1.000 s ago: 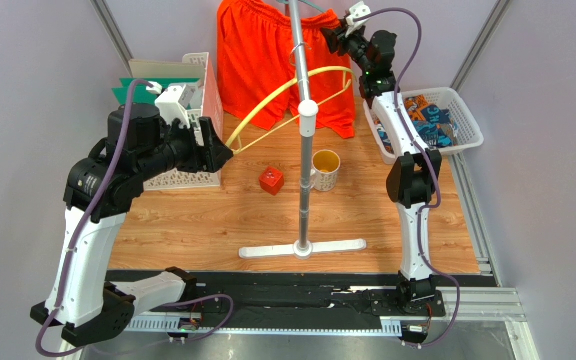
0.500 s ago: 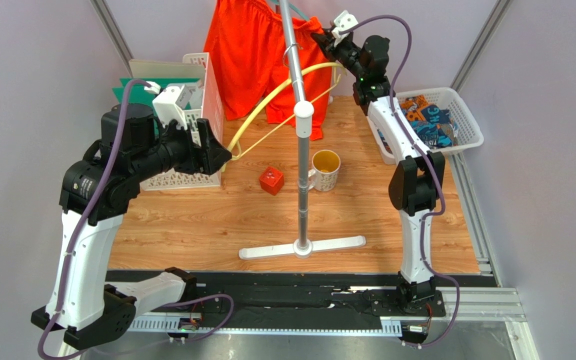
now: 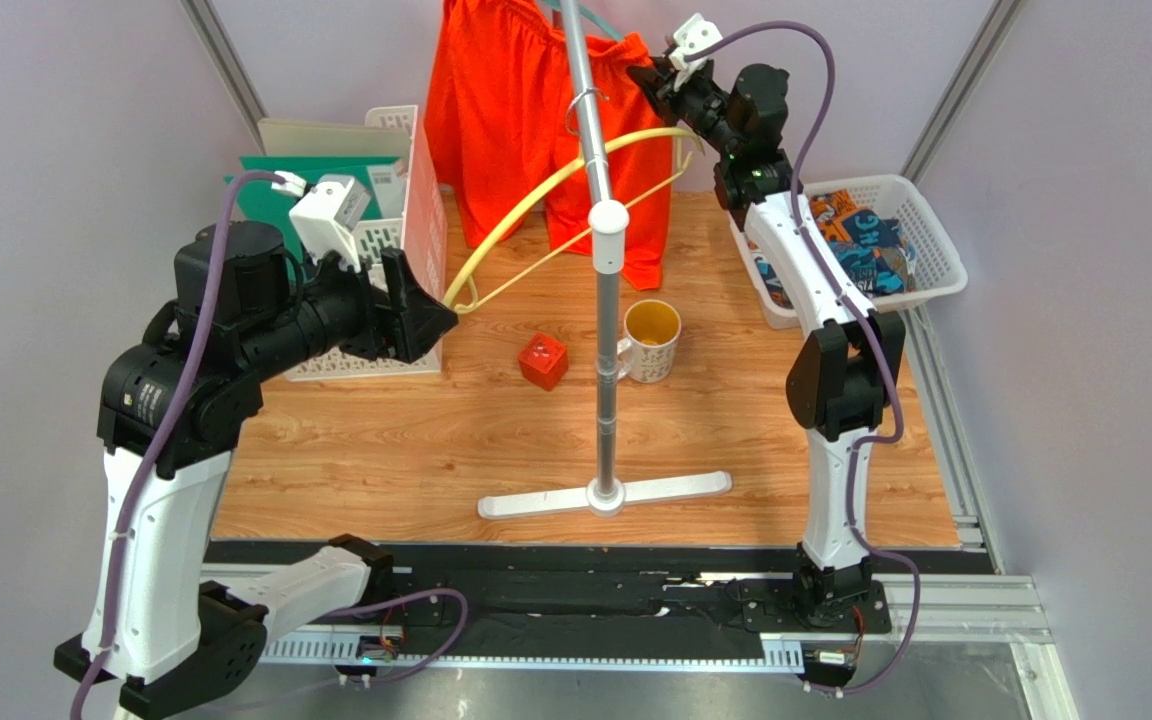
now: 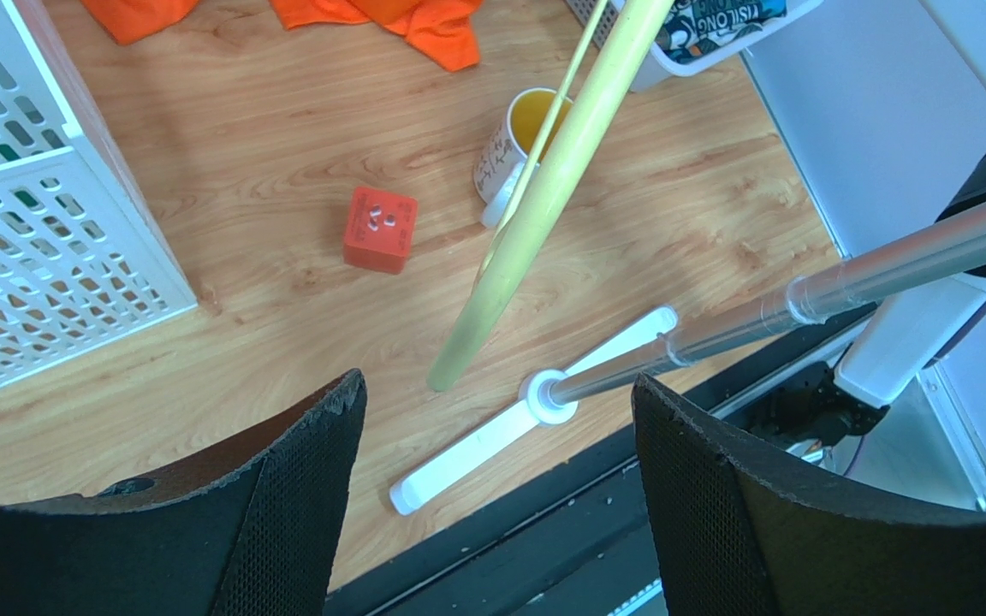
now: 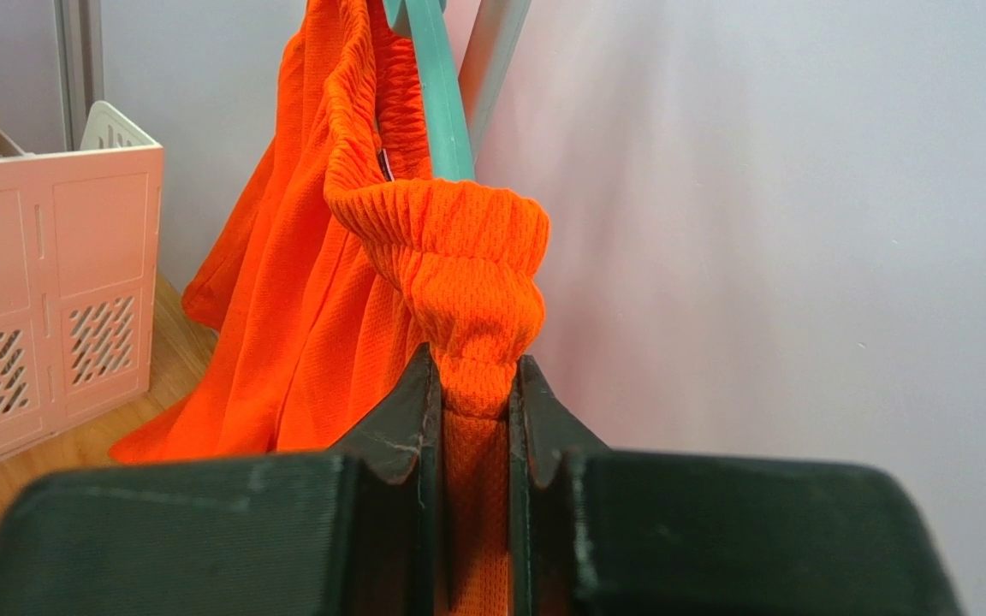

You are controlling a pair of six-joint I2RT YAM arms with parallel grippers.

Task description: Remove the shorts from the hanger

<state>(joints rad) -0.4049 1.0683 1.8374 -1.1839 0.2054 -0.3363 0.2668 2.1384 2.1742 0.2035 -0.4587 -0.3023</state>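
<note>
The plain orange shorts (image 3: 507, 120) hang from a teal hanger (image 5: 438, 90) at the top of the rack pole (image 3: 605, 300). My right gripper (image 3: 657, 72) is shut on their bunched waistband (image 5: 474, 385), high beside the pole. The printed shorts (image 3: 853, 240) lie in the white basket (image 3: 935, 248) at the right. An empty yellow hanger (image 3: 567, 173) hangs on the pole. Its lower end (image 4: 460, 366) hangs just ahead of my left gripper (image 4: 498, 411), which is open and empty (image 3: 432, 308).
A white crate (image 3: 387, 240) with green folders stands at the back left. A red cube (image 3: 543, 362) and a yellow-lined mug (image 3: 651, 338) sit on the wooden table by the pole. The rack's white base bar (image 3: 605, 495) lies across the front.
My right gripper has shifted slightly left with the waistband, and the orange shorts have swung left. My left arm has barely moved and is still near the yellow hanger's end.
</note>
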